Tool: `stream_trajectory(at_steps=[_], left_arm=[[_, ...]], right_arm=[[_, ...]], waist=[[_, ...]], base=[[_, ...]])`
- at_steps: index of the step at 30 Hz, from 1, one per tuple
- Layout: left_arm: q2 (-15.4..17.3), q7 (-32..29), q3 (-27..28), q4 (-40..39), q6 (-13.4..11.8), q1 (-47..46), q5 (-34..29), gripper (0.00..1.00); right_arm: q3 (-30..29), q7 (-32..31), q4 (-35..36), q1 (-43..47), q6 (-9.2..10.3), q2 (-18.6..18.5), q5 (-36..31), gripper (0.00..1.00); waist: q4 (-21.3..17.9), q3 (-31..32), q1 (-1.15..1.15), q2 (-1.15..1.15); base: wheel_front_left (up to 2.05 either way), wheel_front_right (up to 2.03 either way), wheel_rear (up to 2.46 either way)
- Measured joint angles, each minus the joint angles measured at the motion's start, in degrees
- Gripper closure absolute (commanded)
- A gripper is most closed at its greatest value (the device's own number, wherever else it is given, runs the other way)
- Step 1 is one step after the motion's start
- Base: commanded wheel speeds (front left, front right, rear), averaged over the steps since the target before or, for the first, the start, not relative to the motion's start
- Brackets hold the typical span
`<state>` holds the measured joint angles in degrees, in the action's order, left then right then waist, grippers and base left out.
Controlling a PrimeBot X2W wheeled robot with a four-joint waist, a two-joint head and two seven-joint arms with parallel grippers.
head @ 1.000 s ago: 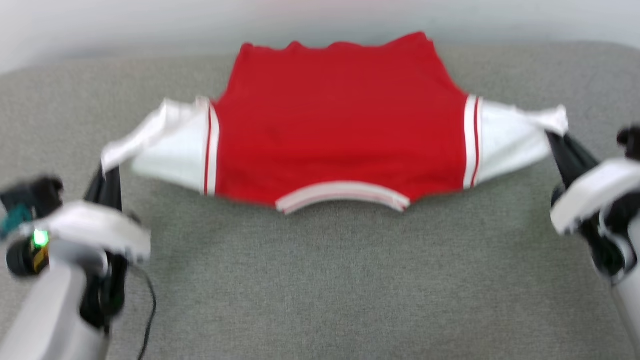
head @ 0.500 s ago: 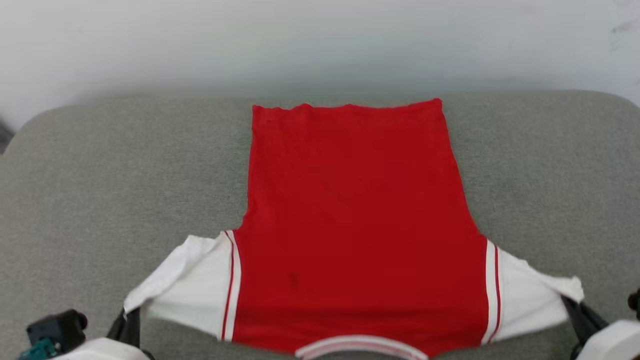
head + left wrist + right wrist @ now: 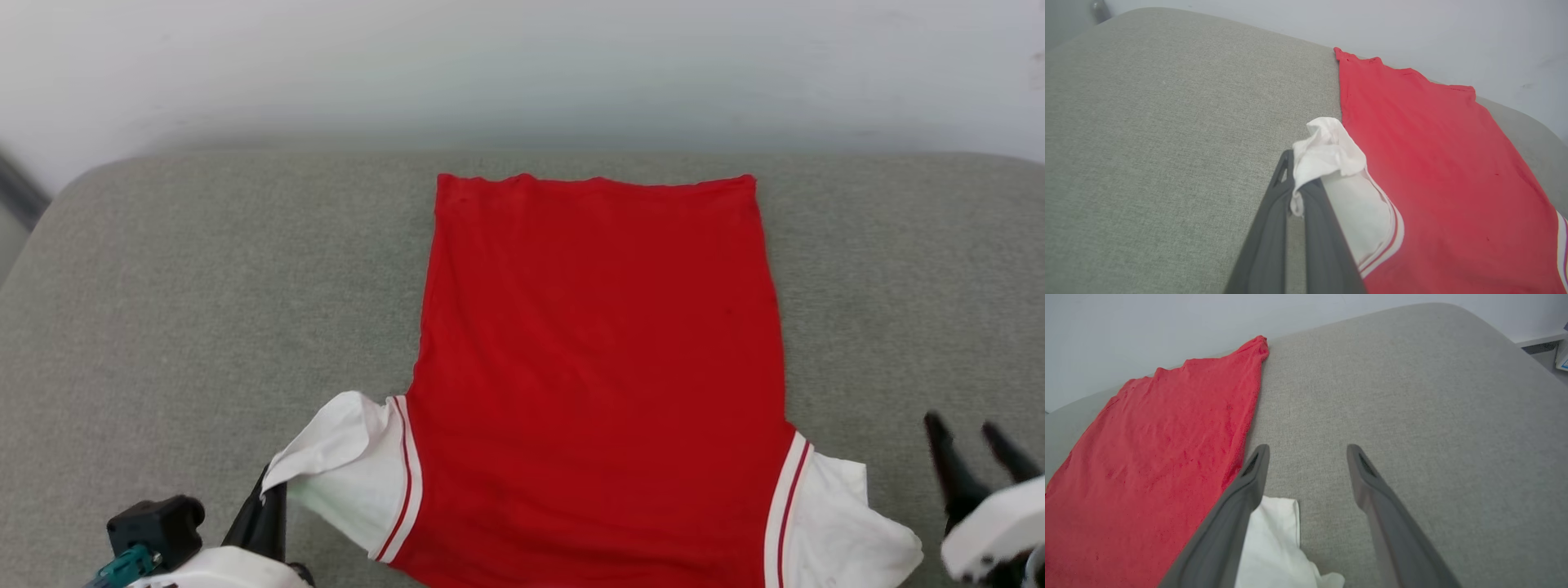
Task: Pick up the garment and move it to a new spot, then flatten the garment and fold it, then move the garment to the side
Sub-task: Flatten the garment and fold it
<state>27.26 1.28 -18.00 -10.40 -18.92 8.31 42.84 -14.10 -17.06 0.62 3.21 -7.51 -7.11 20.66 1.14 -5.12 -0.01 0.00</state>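
The garment [image 3: 600, 367] lies spread with its plain red back up on the grey padded surface [image 3: 204, 310], hem at the far side, collar end off the head view's bottom edge. My left gripper [image 3: 269, 498] is shut on the crumpled white left sleeve [image 3: 1331, 151], lifting its end slightly; in the left wrist view my left gripper [image 3: 1296, 179] pinches the cloth at its fingertips. My right gripper [image 3: 971, 433] stands open just right of the white right sleeve [image 3: 841, 523], which lies slack on the surface. In the right wrist view my right gripper [image 3: 1308, 451] holds nothing, and the sleeve [image 3: 1274, 539] rests by the left finger.
A pale wall [image 3: 522, 65] runs behind the padded surface, whose rounded corners fall away at far left [image 3: 73, 180] and far right [image 3: 1486, 322]. Bare grey padding stretches on both sides of the garment. Something pale and a dark vent [image 3: 1541, 347] sit beyond the right edge.
My right gripper has opened and let the right sleeve drop onto the surface. The left gripper still holds the left sleeve. The head camera has shifted, and the garment now lies stretched out flatter.
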Motion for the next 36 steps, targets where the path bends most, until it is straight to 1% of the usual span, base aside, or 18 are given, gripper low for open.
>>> stream_trajectory(at_steps=[2, 4, 6, 8, 12, 15, 20, 23, 27, 31, 36], left_arm=[[-0.5, 0.7, -0.6, -0.5, 0.3, -1.4, -1.0, 1.0], [-0.9, 1.3, -1.3, -1.2, 0.6, -3.1, -1.8, 1.0], [-1.4, 2.0, -2.1, -1.6, 1.1, -5.0, -2.6, 1.0], [-2.6, 2.9, -3.0, -1.9, 1.7, -6.9, -3.4, 1.0], [-4.8, 4.6, -5.1, -2.1, 3.1, -10.4, -4.5, 1.0], [-6.4, 6.0, -6.3, -1.9, 4.2, -12.7, -5.2, 1.0], [-8.5, 8.1, -8.1, -1.5, 6.0, -16.0, -5.9, 1.0], [-9.7, 8.9, -9.2, -0.9, 7.2, -17.8, -6.3, 1.0], [-11.2, 9.8, -10.2, 0.0, 8.3, -19.9, -6.5, 1.0], [-12.1, 10.4, -11.1, 1.3, 9.2, -21.2, -6.5, 1.0], [-12.8, 10.9, -11.4, 2.6, 9.9, -22.0, -6.8, 1.0]], right_arm=[[-1.4, 2.0, -2.5, -4.4, 0.01, -0.4, 0.5, 0.0], [-2.2, 2.9, -5.8, -9.1, 0.01, -1.7, 1.0, 0.0], [-2.2, 2.9, -9.3, -14.2, 0.01, -3.3, 2.3, 0.0], [-2.3, 1.5, -13.5, -19.5, 0.01, -5.2, 3.5, 0.0], [-2.4, -4.2, -20.8, -30.1, 0.01, -10.8, 4.7, 0.0], [-1.9, -10.0, -25.0, -37.3, 0.01, -14.8, 4.6, 0.0], [-0.8, -20.0, -28.5, -46.6, 0.01, -19.8, 2.4, 0.0], [-0.5, -24.0, -29.2, -50.8, 0.01, -21.7, 1.5, 0.0], [-0.8, -29.0, -30.4, -54.2, 0.01, -23.6, 0.1, 0.0], [-0.5, -32.0, -30.5, -56.2, 0.0, -24.1, -1.3, 0.0], [-2.6, -36.1, -31.4, -57.6, -0.02, -24.1, -1.7, 0.0]], waist=[[0.7, -0.7, 0.01, 0.0], [1.7, -1.6, 0.01, 0.0], [2.8, -2.8, 0.01, 0.0], [4.2, -4.2, 0.01, 0.0], [7.1, -7.6, 0.02, 0.0], [9.7, -10.5, 0.02, 0.0], [14.0, -15.7, 0.02, 0.0], [16.5, -18.7, 0.03, 0.0], [19.6, -22.6, 0.02, 0.0], [21.7, -26.0, 0.02, 0.0], [23.1, -28.9, 0.02, 0.0]], base=[[0.0, 0.0, 0.0], [0.0, 0.0, 0.0], [0.0, 0.0, 0.0], [0.0, 0.0, 0.0], [0.0, 0.0, 0.0], [0.0, 0.0, 0.0], [0.0, 0.0, 0.0], [0.0, 0.0, 0.0], [0.0, 0.0, 0.0], [0.0, 0.0, 0.0], [0.0, 0.0, 0.0]])
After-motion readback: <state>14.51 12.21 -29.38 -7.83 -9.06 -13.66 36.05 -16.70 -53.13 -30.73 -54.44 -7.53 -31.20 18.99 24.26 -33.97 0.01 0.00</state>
